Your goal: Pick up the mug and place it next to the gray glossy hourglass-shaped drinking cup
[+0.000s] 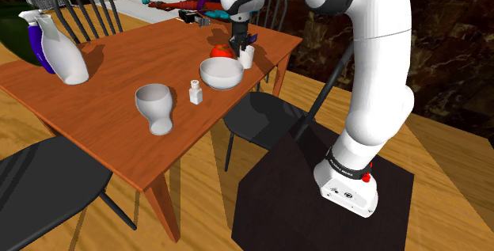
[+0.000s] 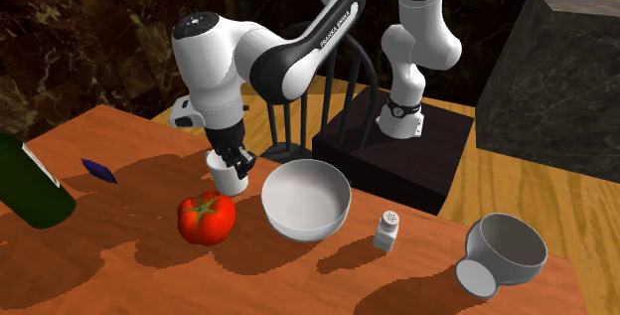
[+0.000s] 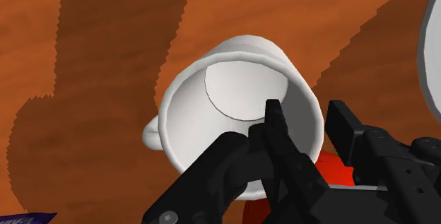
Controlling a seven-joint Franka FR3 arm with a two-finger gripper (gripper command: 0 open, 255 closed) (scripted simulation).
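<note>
A white mug (image 1: 247, 56) (image 2: 226, 176) (image 3: 237, 109) stands upright on the wooden table (image 1: 119, 131) near its far edge, beside a red tomato (image 1: 222, 51) (image 2: 206, 217). My black gripper (image 1: 241, 42) (image 2: 234, 158) (image 3: 311, 127) comes down on it from above. One finger (image 3: 278, 127) is inside the mug and the other (image 3: 343, 127) outside, still open around the wall on the side away from the handle. The grey hourglass-shaped cup (image 1: 154, 107) (image 2: 502, 253) stands well apart, toward the table's near edge in the shoulder view.
A white bowl (image 1: 221, 73) (image 2: 305, 199) sits close to the mug, a small white shaker (image 1: 195, 92) (image 2: 387, 230) between bowl and cup. A white vase (image 1: 62, 51) and blue bottle (image 1: 36, 43) stand at the shoulder view's left. Black chairs (image 1: 265, 119) (image 1: 47, 178) flank the table.
</note>
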